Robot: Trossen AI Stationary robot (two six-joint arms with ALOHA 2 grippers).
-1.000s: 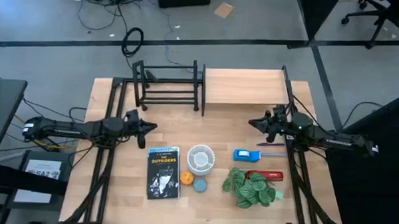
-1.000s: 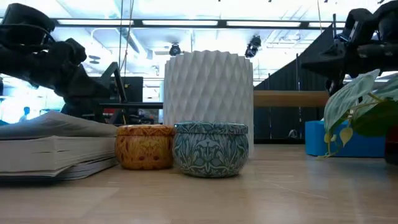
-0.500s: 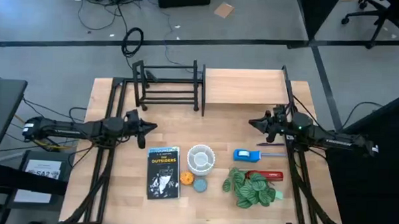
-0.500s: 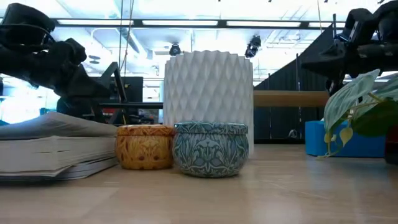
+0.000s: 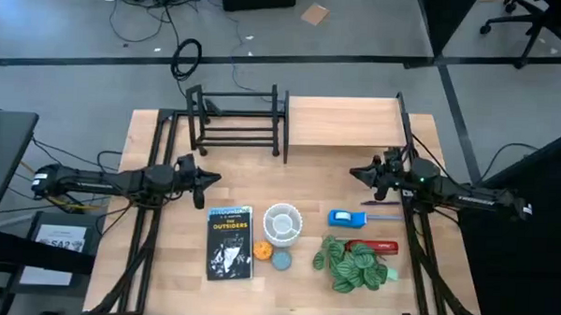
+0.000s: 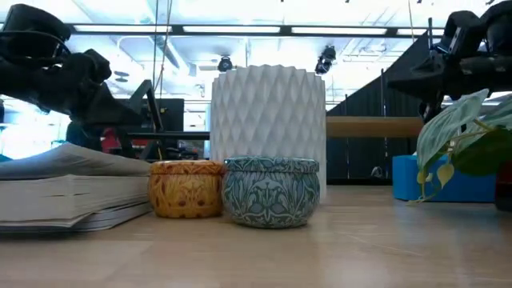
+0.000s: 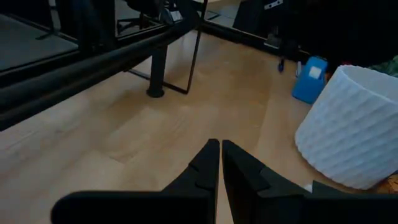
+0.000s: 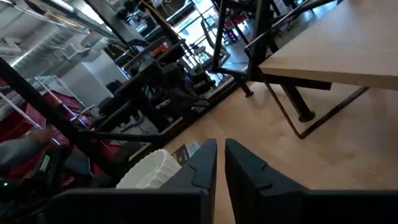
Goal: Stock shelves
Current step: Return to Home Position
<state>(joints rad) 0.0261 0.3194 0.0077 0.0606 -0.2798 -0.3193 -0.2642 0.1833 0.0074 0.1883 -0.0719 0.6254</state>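
Both pincers look pinched together on my feed: left gripper (image 5: 211, 181) hangs at 9 o'clock over the table (image 5: 303, 177), right gripper (image 5: 355, 172) at 3. The rack (image 5: 237, 120) sits at 11 and the board (image 5: 342, 122) at 1, just beside each other, with the book (image 5: 229, 242) and pot (image 5: 282, 222) around 6.

Black rack (image 5: 237, 120): far side of the surface (image 5: 308, 182), left of centre.
Wooden board shelf (image 5: 342, 122): just beside the rack, on its right.
Left gripper (image 5: 214, 179): above the surface's left part, pointing inward.
Right gripper (image 5: 354, 172): in front of the board shelf, pointing inward.
Book (image 5: 229, 242): flat, cover up, near side.
White pot (image 5: 282, 223): right of the book.
Leafy plant (image 5: 354, 265): near side, right.
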